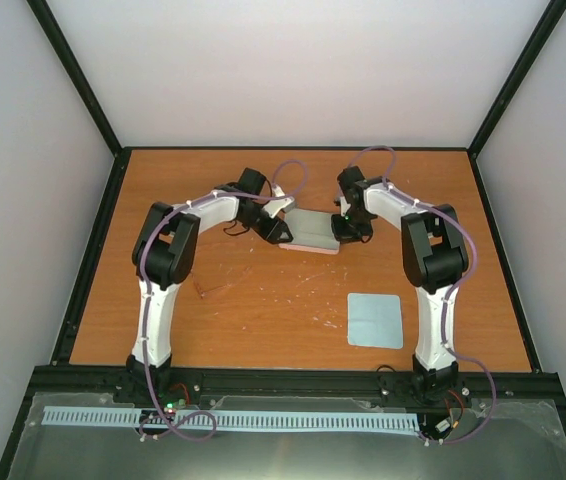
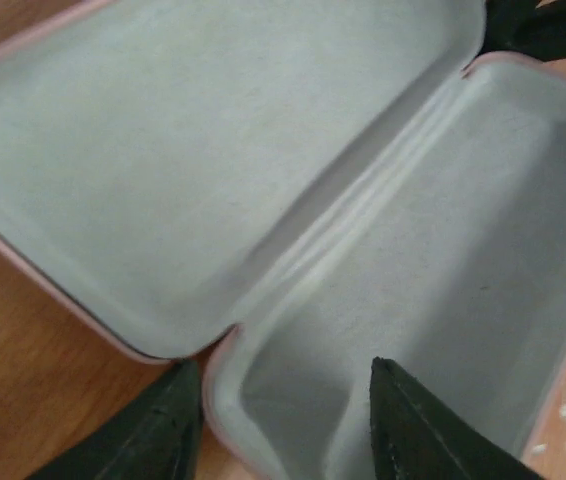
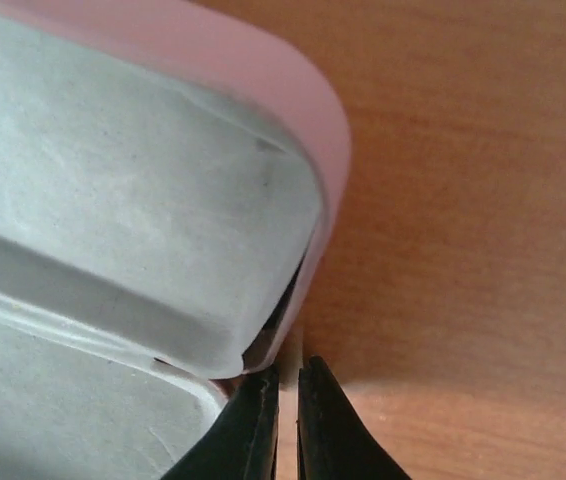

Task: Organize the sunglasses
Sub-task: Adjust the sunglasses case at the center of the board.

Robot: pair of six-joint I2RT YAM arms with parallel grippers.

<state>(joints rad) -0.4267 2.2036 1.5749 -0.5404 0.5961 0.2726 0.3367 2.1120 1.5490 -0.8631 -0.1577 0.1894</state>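
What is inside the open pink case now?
Only grey lining shows in both halves of the pink case; nothing lies in it. One finger of the left hand covers a small corner.

The case (image 2: 213,150) is lined with pale grey, matt, felt-like cloth with faint scuffs. Its outer shell (image 3: 263,60) is smooth pink with a soft sheen, like plastic or faux leather. The table (image 1: 263,310) is smooth orange-brown wood grain, flecked white. The cloth (image 1: 375,320) at near right looks like matt light blue fabric. The left gripper (image 2: 281,400) has fingers (image 2: 423,440) of dull black, slightly grainy plastic.
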